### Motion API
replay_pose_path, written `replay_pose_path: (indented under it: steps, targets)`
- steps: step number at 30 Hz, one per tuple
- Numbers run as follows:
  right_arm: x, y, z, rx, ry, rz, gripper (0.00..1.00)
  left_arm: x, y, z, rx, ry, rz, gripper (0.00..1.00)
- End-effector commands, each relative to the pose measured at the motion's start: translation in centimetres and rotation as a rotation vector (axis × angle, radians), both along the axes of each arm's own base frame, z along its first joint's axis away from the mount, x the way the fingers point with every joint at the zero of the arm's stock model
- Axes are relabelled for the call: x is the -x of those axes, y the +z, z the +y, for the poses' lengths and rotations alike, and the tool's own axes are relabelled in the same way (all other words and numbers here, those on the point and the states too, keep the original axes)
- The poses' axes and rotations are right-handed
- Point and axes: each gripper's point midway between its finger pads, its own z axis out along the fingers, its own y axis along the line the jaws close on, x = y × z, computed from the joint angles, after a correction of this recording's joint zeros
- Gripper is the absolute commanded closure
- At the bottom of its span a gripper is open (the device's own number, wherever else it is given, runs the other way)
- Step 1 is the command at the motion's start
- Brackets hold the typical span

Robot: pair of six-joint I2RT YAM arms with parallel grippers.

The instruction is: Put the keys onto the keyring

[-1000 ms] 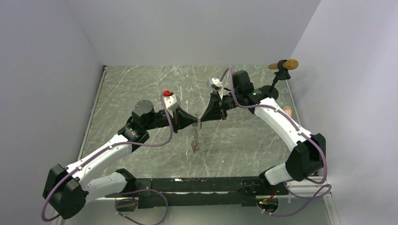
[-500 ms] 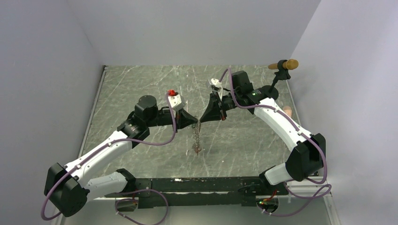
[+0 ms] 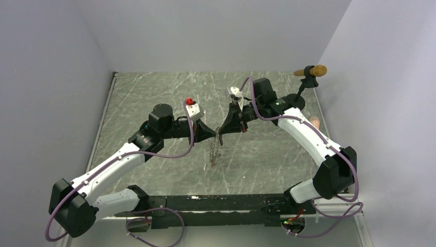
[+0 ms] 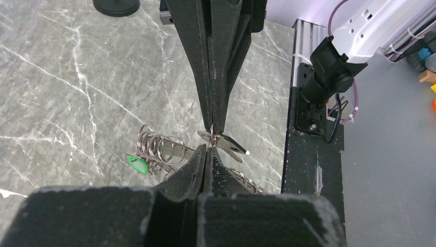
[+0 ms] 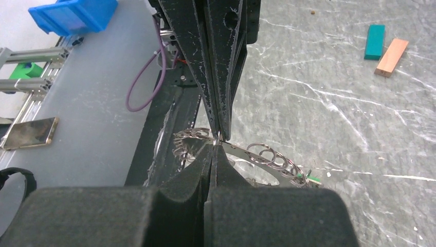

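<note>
Left gripper (image 4: pixel 206 151): pressed together, pinches thin metal of the keyring (image 4: pixel 157 149) at the very tips. Right gripper (image 4: pixel 212 123): closed just the same, meets it nose to nose on that one spot — no gap to see in either pair of jaws. Cannot tell which pair has the ring wire and which the short silver blade (image 4: pixel 230 145) jutting out beside them.

Keyring's place: over the marble table (image 3: pixel 154 90), on the far side of the base rail (image 3: pixel 221 202) and near it, dangling as a loose string of rings from the two meeting tips. Carries a green-headed key (image 4: pixel 134 163) among the coils; cannot say whether the lowest rings touch the table.

Risks from here, by judgement only. Could lose the pinch, with so little metal between the tips and the whole weight hanging from it. Could drag the wire out of one grip if either arm pulls against the other — or twist the coil instead of parting it. Could knock fingertip on fingertip, given no clearance at all. Would set the rings swinging on any quick move, and might shake the blade off before it threads. Would, on a drop, land close to the rail, awkward to pick up.
</note>
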Motion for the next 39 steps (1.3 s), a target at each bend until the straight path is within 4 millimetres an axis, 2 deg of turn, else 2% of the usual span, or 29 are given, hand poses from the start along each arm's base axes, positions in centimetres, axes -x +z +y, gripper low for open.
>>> replay_pose_path:
  steps: [1,21,39]
  targets:
    - [0.4,1.6,0.5,-0.037,0.033,-0.07,1.0,-0.7,3.2,0.2,0.101,0.037,-0.036,1.0]
    - [0.8,0.5,0.9,0.007,0.047,-0.117,1.0,-2.1,4.5,1.9,0.249,0.177,0.029,1.0]
    - [1.0,0.1,1.3,0.009,0.054,-0.113,1.0,-1.8,5.7,2.4,0.514,0.205,0.102,1.0]
